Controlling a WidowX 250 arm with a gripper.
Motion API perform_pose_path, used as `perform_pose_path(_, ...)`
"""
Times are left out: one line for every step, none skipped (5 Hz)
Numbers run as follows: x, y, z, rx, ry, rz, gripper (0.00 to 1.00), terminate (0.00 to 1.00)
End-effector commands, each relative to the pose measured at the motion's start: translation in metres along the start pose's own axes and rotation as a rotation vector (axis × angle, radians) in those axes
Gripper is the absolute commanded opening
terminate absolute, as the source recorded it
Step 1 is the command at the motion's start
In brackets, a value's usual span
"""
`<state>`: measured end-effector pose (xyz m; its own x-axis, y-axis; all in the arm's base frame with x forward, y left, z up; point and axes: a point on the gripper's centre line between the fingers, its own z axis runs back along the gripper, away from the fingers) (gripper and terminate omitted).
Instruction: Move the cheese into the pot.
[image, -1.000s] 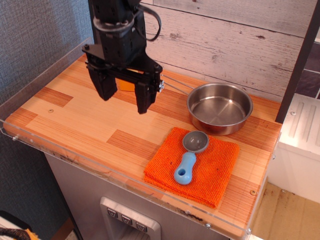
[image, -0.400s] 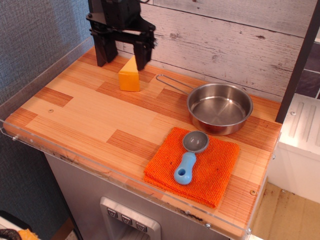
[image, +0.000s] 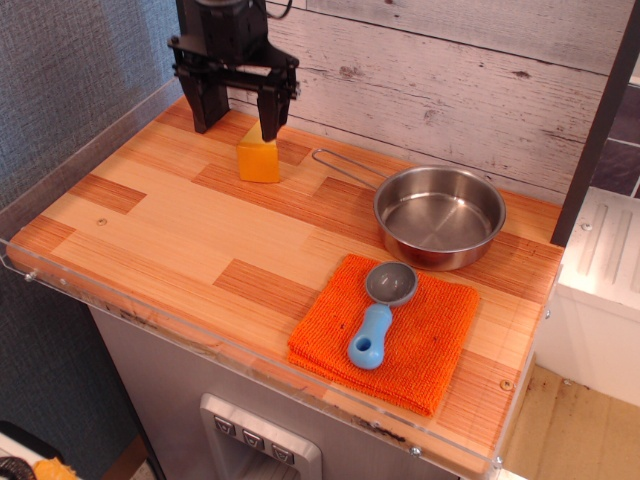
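The cheese (image: 259, 160) is a small yellow-orange wedge standing on the wooden counter at the back left. My black gripper (image: 240, 125) hangs open just behind and above it, with one finger to the cheese's left and the other covering its top right. The fingers are not closed on it. The pot (image: 440, 216) is a shallow shiny steel pan to the right, its thin wire handle (image: 345, 164) pointing left toward the cheese. The pot is empty.
An orange woven cloth (image: 386, 330) lies at the front right with a grey scoop with a blue handle (image: 379, 313) on it. A clear plastic rim (image: 200, 345) runs along the counter's front and left edges. A wood-plank wall stands behind.
My gripper has moved back and up toward the wall, uncovering the cheese, then shifted slightly lower over it. The cheese, pot and scoop have not moved.
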<state>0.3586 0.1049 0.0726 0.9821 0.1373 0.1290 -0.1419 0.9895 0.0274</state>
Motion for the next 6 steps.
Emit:
perform_pose_path(0.016, 0.007, -0.011, 0.036, -0.045, 0.09, 1.0, 0.0)
perform_pose_path(0.022, 0.007, -0.019, 0.033, -0.055, 0.135, 1.0, 0.0)
perform_pose_path(0.028, 0.008, -0.026, 0.021, -0.065, 0.177, 1.0, 0.0)
perform_pose_path(0.032, 0.006, -0.033, 0.024, -0.051, 0.18, 1.0, 0.0)
perform_pose_path(0.032, 0.006, -0.038, 0.029, -0.032, 0.176, 1.0, 0.0)
perform_pose_path(0.03, 0.007, -0.044, 0.03, -0.012, 0.17, 1.0, 0.0)
